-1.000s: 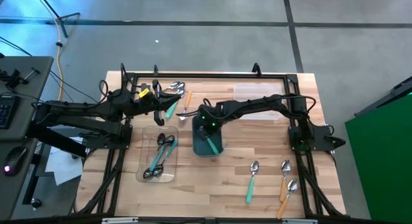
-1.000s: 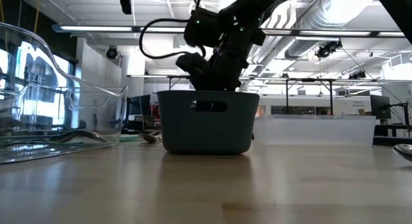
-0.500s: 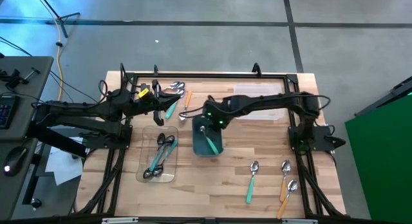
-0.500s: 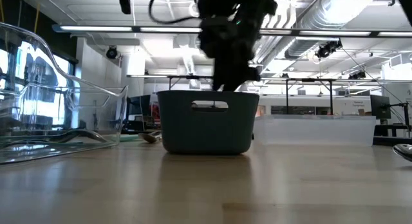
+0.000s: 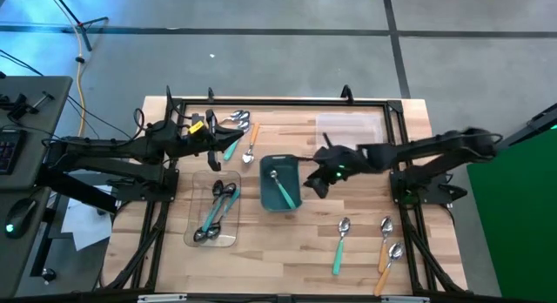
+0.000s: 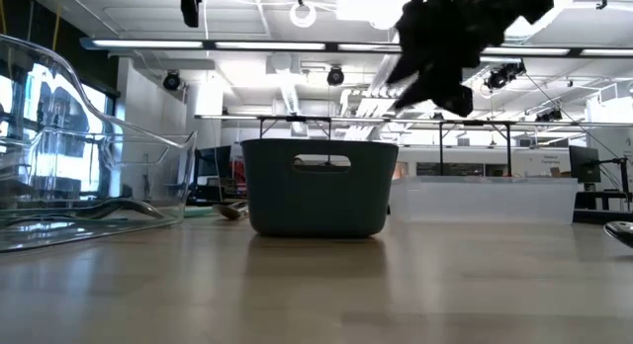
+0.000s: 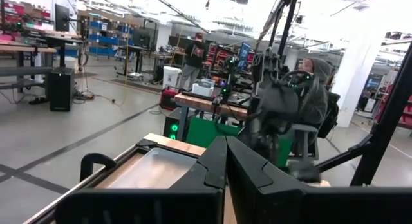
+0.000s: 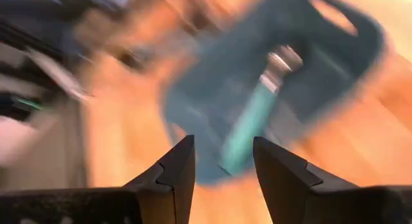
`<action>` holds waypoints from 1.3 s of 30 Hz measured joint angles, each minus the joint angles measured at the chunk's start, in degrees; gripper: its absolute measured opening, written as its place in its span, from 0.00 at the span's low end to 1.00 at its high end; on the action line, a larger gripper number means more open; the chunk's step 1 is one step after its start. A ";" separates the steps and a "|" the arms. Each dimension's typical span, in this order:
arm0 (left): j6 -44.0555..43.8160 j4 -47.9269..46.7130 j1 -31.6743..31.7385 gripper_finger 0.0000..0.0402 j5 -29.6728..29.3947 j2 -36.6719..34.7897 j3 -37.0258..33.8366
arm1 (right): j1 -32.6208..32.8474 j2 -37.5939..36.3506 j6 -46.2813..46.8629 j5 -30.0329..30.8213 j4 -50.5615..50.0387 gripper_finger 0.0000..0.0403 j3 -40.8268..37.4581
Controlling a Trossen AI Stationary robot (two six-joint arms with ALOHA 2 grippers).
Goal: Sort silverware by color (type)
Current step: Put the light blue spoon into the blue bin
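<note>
A teal bin (image 5: 280,183) holds one teal-handled spoon (image 5: 282,190), lying on its floor; the right wrist view shows that spoon (image 8: 254,124) too. My right gripper (image 5: 315,183) hovers open and empty just right of the bin, high in the low view (image 6: 445,62). More silverware lies in a clear tray (image 5: 216,214), in a cluster at the far left (image 5: 237,129), and near the right corner: a teal spoon (image 5: 339,246) and two orange ones (image 5: 385,246). My left gripper (image 5: 219,139) waits shut by the far-left cluster.
A second clear tray (image 5: 352,127) sits at the far right of the table. The black frame rails (image 5: 278,101) run along the table's edges. Bare wood lies between the bin and the near-right spoons. In the low view the clear tray (image 6: 89,186) stands left of the bin (image 6: 318,191).
My right gripper has risen out of the teal bin and swung quickly toward the table's right edge, ending just beside the bin. The teal spoon stays lying inside the bin.
</note>
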 joint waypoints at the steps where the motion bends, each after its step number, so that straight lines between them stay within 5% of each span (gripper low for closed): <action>1: -0.01 0.01 0.00 0.00 0.00 0.00 0.00 | 0.42 -1.25 -0.01 0.69 6.21 0.35 -2.38; 5: -0.01 0.02 0.00 0.00 0.00 0.00 0.00 | 1.34 -3.11 -7.79 4.35 28.72 0.35 -8.46; 9: -0.05 0.02 0.00 0.00 0.00 0.00 0.00 | 1.31 -3.14 -21.58 4.38 38.57 0.35 -8.86; 18: -0.05 0.02 -0.02 0.00 0.14 0.00 0.00 | -1.27 -3.07 -30.80 4.40 37.71 0.35 -4.85; 22: -0.05 0.01 -0.04 0.00 5.23 0.00 0.01 | -2.92 -3.07 -30.44 4.12 37.68 0.33 -3.98; 30: -0.05 -1.87 -0.09 0.00 7.57 0.00 0.04 | -4.34 -3.07 -27.94 0.51 36.85 0.04 -3.74; 39: 1.39 -1.90 0.00 0.00 6.32 0.00 0.04 | -4.35 -3.07 -26.65 0.45 36.82 0.01 -3.74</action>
